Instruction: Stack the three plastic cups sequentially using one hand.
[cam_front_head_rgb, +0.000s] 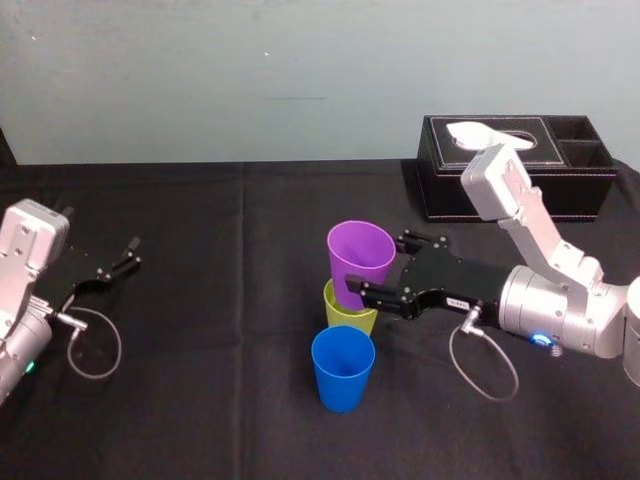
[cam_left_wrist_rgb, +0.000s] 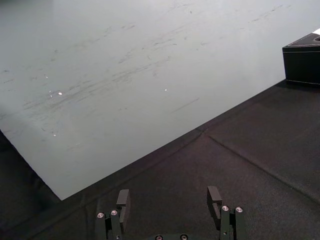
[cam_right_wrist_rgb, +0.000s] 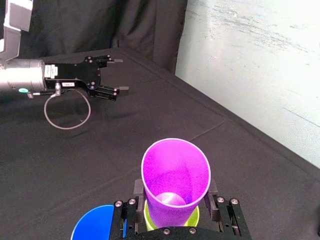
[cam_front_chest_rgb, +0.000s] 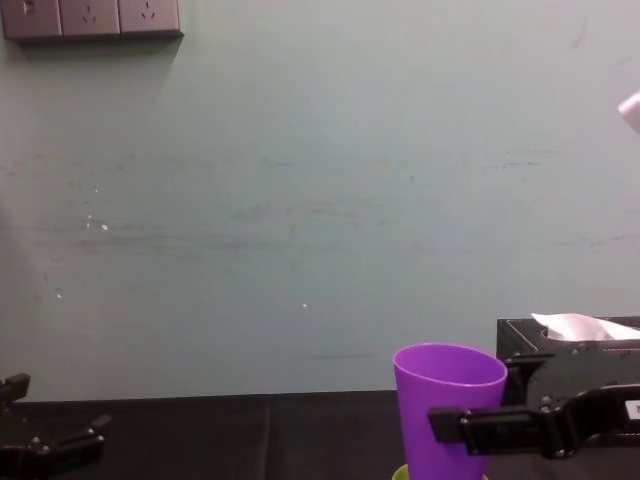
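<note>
3 cups stand on your black-draped table (cam_front_head_rgb: 200, 420), with a scuffed pale green wall (cam_front_head_rgb: 200, 80) behind it.

Your right gripper (cam_front_head_rgb: 378, 268) is pinching the purple cup (cam_front_head_rgb: 360, 255) low on its sides, 1 finger bar on each side, near the middle of the table. That cup's base sits down inside the yellow-green cup (cam_front_head_rgb: 350, 318); from these angles you can't quite tell whether it is seated all the way. Just in front, nearer you, the blue cup (cam_front_head_rgb: 342, 368) stands upright and empty, and the purple cup is empty too. At the far right a black tissue box (cam_front_head_rgb: 480, 195) holds a white tissue (cam_front_head_rgb: 480, 132) in its slot, beside 2 small open compartments. Your left gripper (cam_front_head_rgb: 130, 253) sits low at the table's left side, fingers spread.
</note>
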